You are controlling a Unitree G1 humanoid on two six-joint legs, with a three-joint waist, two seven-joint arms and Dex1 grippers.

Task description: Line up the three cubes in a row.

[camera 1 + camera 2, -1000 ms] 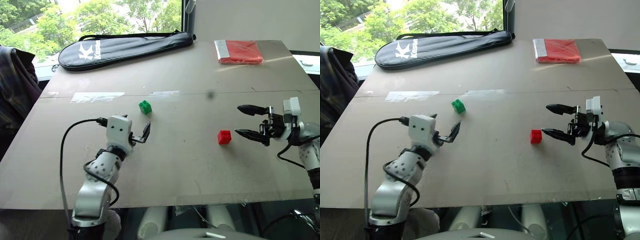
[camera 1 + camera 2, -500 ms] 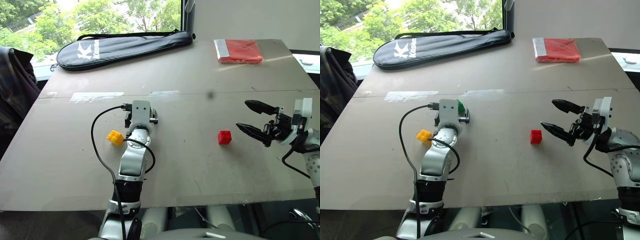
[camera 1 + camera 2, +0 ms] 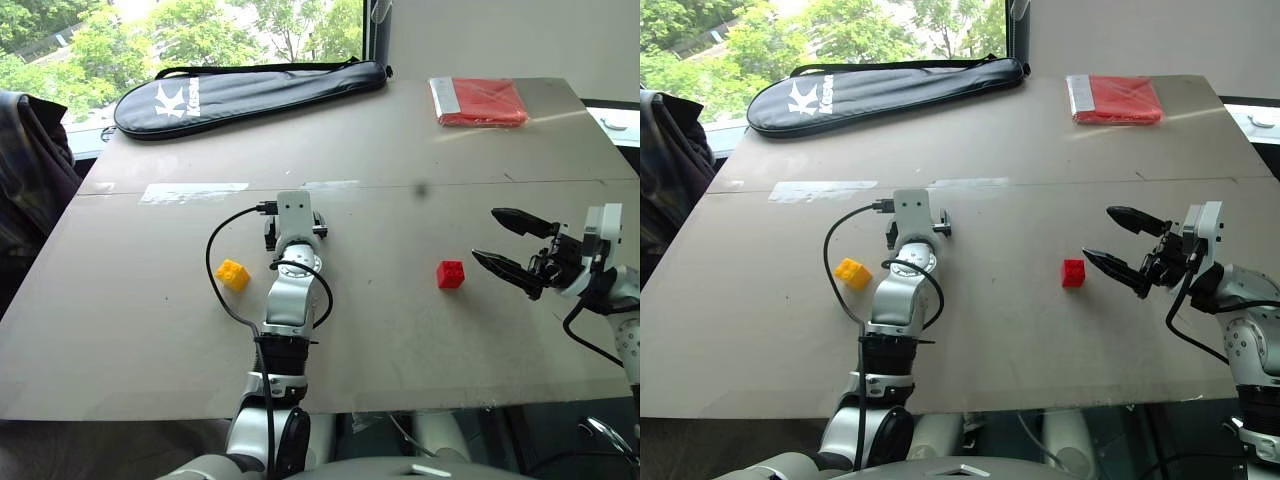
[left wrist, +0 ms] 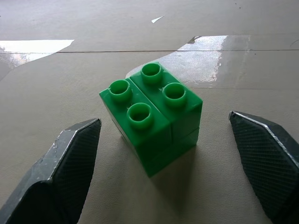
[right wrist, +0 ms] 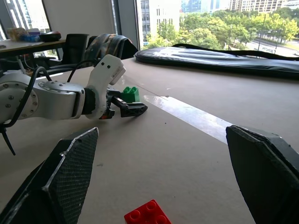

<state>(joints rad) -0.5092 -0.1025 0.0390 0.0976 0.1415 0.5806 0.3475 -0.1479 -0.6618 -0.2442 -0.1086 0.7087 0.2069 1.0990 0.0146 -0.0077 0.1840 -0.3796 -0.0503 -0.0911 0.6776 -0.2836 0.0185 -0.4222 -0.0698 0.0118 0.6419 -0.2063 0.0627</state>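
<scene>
1. Squarely between the spread fingers [image 4: 70,172] of the left gripper [image 4: 159,186] sat the green cube [image 4: 152,114], studs up on the table [image 3: 400,150], with clear space on either side and neither finger touching it.
2. Just to the left of that arm lay the yellow-orange cube [image 3: 233,274], loose on the tabletop.
3. Well off to the right rested the red cube [image 3: 450,274], alone and untouched.
4. Near the red cube, the right gripper [image 3: 510,250] hung above the table at its right side, its two black fingers wide apart and holding nothing, their tips pointing toward the cube.
5. From the right wrist view, the left gripper's fingers framed the green cube across the table, and the red cube showed between the right gripper's own fingers.
6. Farther back, a black zipped racket bag [image 3: 250,92] stretched along the table's far left edge by the window.
7. At the far right corner lay a flat red packet [image 3: 478,102].
8. Pale strips of tape [image 3: 195,192] ran along the seam across the tabletop.
</scene>
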